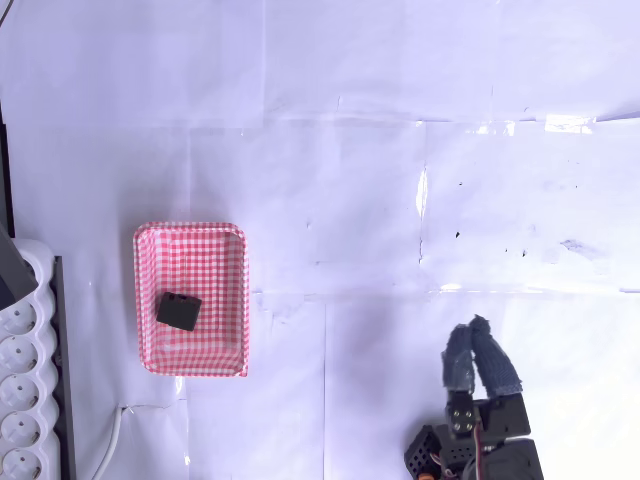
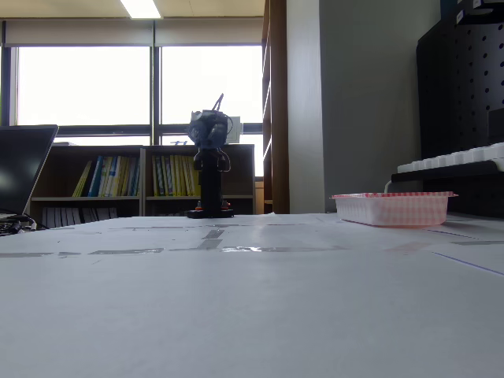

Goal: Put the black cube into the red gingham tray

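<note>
With the black cube (image 1: 179,310) already being held inside the red gingham tray (image 1: 190,235), the gripper (image 1: 482,330), fingers pressed together and empty, is best being kept well apart from the tray.

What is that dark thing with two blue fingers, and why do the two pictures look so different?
That is a small robot arm. Its two grey-blue fingers form its gripper, a kind of hand; they lie close together and hold nothing. One picture is taken from above, looking straight down. The other comes from a camera low on the white paper-covered table, so the arm looks like a little tower far away. On the table sits a shallow red-and-white checked tray, seen side-on from the low camera. Inside it lies a small black cube.
</note>
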Robot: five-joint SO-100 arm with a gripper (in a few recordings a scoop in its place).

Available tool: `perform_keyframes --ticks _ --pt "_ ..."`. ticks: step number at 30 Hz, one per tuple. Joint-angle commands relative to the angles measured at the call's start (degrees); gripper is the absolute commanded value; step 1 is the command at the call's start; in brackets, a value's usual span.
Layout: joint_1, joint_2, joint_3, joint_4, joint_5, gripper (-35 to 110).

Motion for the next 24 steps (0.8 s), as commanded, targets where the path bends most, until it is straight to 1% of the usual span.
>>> perform_keyframes --ticks 1,6,11,15,24 --pt "2.6 -7.6 -4.8 8.8 2.2 0" --pt "4.7 -15.9 -13.1 16.6 1.7 0" --pt "4.4 -18.3 -13.1 25.6 -1.1 0" --pt "4.2 -18.8 -13.1 33.5 -0.5 0" --pt "2.9 -18.9 -13.2 34.0 -0.6 0"
